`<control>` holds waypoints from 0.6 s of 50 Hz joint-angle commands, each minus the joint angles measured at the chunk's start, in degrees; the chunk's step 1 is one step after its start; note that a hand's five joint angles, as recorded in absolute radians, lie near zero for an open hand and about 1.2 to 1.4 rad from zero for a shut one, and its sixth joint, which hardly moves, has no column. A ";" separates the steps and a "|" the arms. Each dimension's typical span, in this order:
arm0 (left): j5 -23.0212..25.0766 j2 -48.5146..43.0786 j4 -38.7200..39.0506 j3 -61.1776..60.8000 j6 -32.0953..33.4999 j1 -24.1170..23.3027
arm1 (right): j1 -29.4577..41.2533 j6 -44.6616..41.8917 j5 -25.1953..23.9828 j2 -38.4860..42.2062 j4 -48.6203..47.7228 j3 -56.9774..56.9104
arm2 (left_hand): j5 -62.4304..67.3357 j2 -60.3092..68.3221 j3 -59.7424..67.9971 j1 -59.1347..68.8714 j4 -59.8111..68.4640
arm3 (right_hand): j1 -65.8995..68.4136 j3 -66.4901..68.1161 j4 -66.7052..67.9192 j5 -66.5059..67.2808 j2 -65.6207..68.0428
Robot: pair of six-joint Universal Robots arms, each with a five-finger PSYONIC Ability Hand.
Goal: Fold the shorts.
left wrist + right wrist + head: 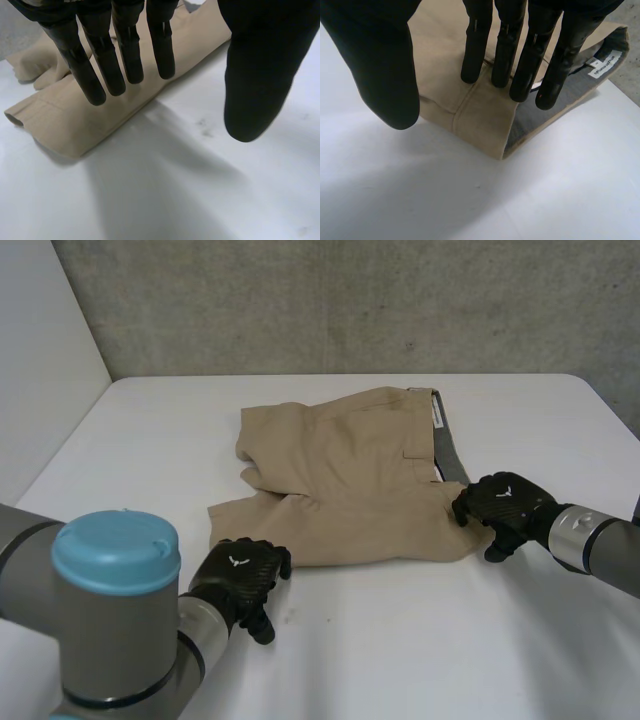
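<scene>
Tan shorts (350,475) lie flat on the white table (400,640), waistband to the right with its grey lining (452,445) showing. My left hand (238,575) is at the near left leg hem. In the left wrist view its fingers (102,55) reach straight over the hem (70,130) while the thumb (255,75) stands apart over bare table, holding nothing. My right hand (505,502) is at the near corner of the waistband. Its fingers (507,50) hang straight above that corner (480,120), with the thumb (380,65) apart over the table. A white label (602,62) sits inside the band.
A grey concrete wall (350,300) runs behind the table and a white wall (40,350) stands at the left. Bare tabletop lies in front of the shorts and on both sides.
</scene>
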 commanded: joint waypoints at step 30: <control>-1.77 -19.01 -2.62 26.75 3.19 6.00 | 2.61 1.64 4.07 10.48 -5.41 -12.67 | -5.54 -5.89 -5.98 -5.67 -5.86 | 36.02 31.20 30.85 30.47 31.12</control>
